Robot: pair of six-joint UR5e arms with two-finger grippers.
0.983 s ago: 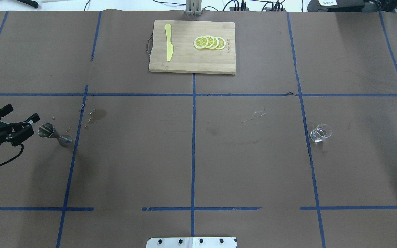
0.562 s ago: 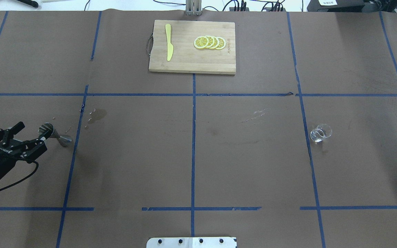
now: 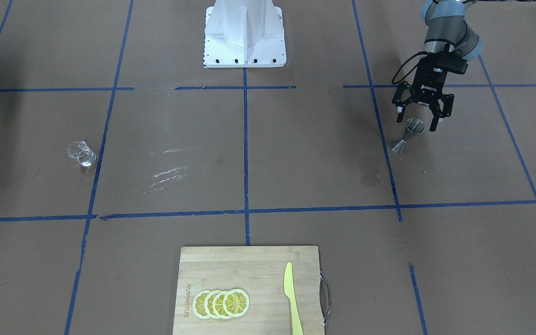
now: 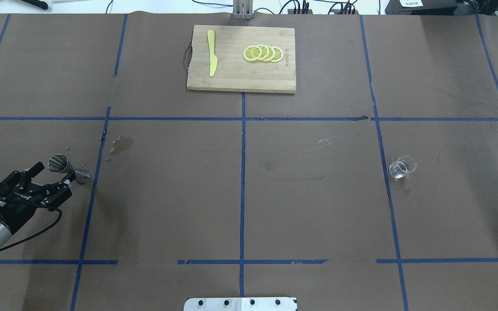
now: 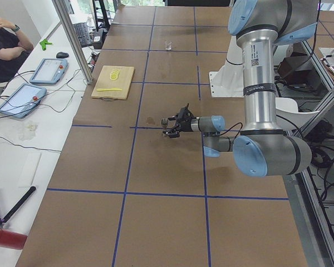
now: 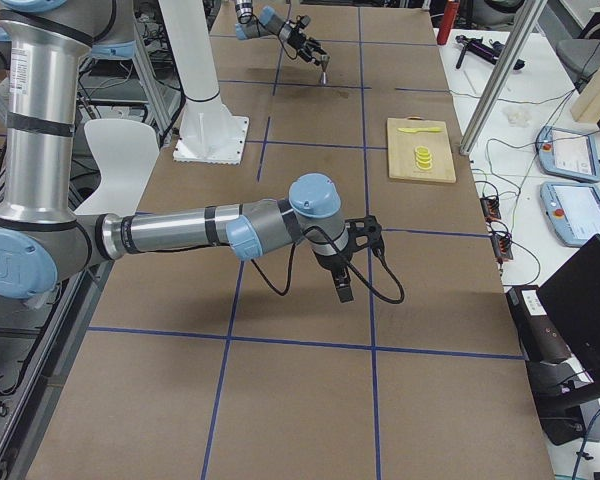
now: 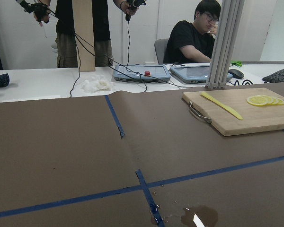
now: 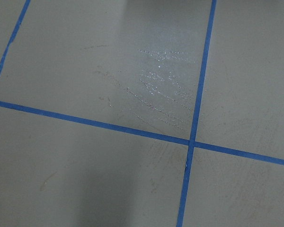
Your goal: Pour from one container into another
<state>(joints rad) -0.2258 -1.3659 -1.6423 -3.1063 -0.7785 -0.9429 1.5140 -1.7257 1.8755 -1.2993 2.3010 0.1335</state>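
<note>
Since a second ago, a swing of the left tool (image 4: 55, 176) from the left flank of the jigger (image 4: 58, 163) round to its near side, lower in the overhead view; jigger and clear cup (image 4: 402, 167) in their old spots. Now at far left of the table (image 4: 167, 203): left tool wide open and low, one finger on each side of the jigger's upper cone in the front-facing view, contact not clear. Jigger upright on its other cone, just left of a blue tape line (image 4: 90, 203). Just right of that line, a small dark wet stain (image 4: 124, 144) with a few droplets (image 4: 113, 151) beside it. Further right, at the far edge, a wooden cutting board (image 4: 236, 77) with a yellow knife (image 4: 211, 54) on its left part and a fan of lemon slices (image 4: 263, 53) on its right part, knife and slices apart. Right of centre, pale scuff marks (image 4: 320, 144) on the table. Then the clear cup, upright on the table, just right of another blue line, well apart from the jigger and the left tool. Right tool (image 6: 342, 288) seen only in the right-side view, pointing down above the table near a tape crossing; wide open
</note>
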